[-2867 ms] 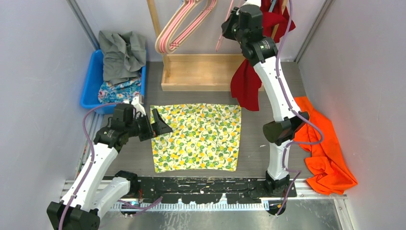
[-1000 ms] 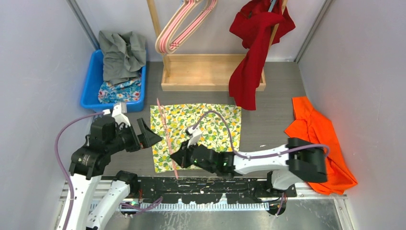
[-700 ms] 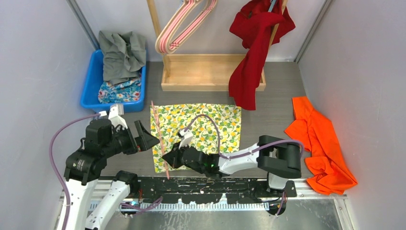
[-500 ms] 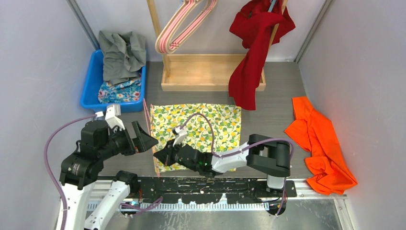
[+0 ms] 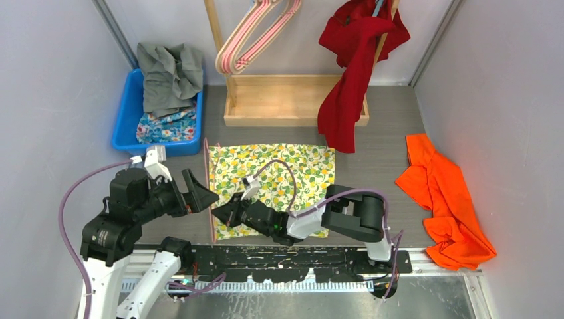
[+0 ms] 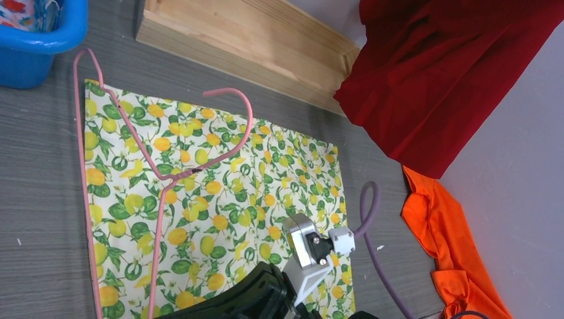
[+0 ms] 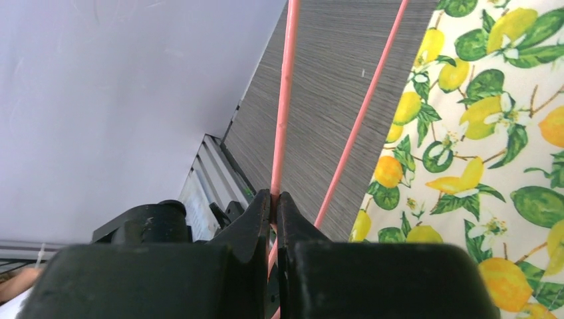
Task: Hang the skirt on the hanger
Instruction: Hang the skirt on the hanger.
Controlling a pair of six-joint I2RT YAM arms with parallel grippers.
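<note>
The lemon-print skirt (image 5: 279,179) lies flat on the table; it also shows in the left wrist view (image 6: 219,199) and the right wrist view (image 7: 479,119). A pink wire hanger (image 5: 207,179) lies along the skirt's left edge, with its hook (image 6: 246,126) over the cloth. My right gripper (image 5: 221,211) is low over the skirt's near left corner. It is shut on the pink hanger's wire (image 7: 274,199). My left gripper (image 5: 201,186) is open and empty, just left of the hanger. Its fingers do not show in the left wrist view.
A blue bin (image 5: 123,126) with a grey garment (image 5: 169,73) stands at the back left. A wooden rack base (image 5: 279,100) is behind the skirt, with pink hangers (image 5: 256,33) and a red garment (image 5: 352,66) hanging. An orange garment (image 5: 445,199) lies at the right.
My right arm came down from the rack with the pink hanger and carried it left to the skirt's left edge. My left arm drew back a little to the left.
</note>
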